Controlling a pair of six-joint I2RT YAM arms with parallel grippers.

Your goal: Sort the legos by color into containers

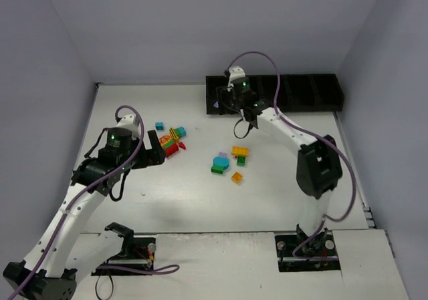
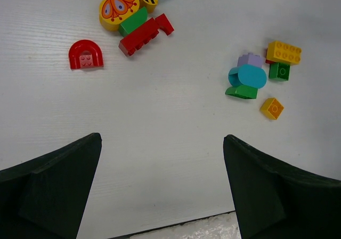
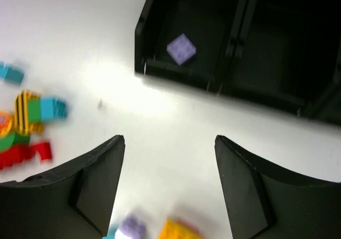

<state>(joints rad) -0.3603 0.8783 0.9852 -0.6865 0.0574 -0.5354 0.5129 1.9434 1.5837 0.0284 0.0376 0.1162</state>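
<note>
1. The right gripper (image 3: 168, 140) is seen open and empty, just in front of the left end of the tray (image 1: 314, 107). The left gripper (image 2: 162, 137) is held wide open, also empty, above the table (image 2: 160, 106).
2. One lilac brick (image 3: 181, 49) lies in the end bin (image 3: 205, 13). The other legos are spread on the table in two groups, well apart from the tray.
3. The step in hand is judged to be the reach for the next brick. Most of the sort is not yet done.
4. The second lilac brick (image 2: 249, 59) is best taken next, so that one colour is finished. It appears to touch a teal piece (image 2: 248, 76), so the jaws should be set across the lilac's free sides only and lowered straight.
5. The red arch (image 2: 85, 55) lies alone and is an easy pick for the left gripper.
6. Each colour should be kept to one bin. Bricks should be let go low inside the walls, so that none bounces out.
</note>
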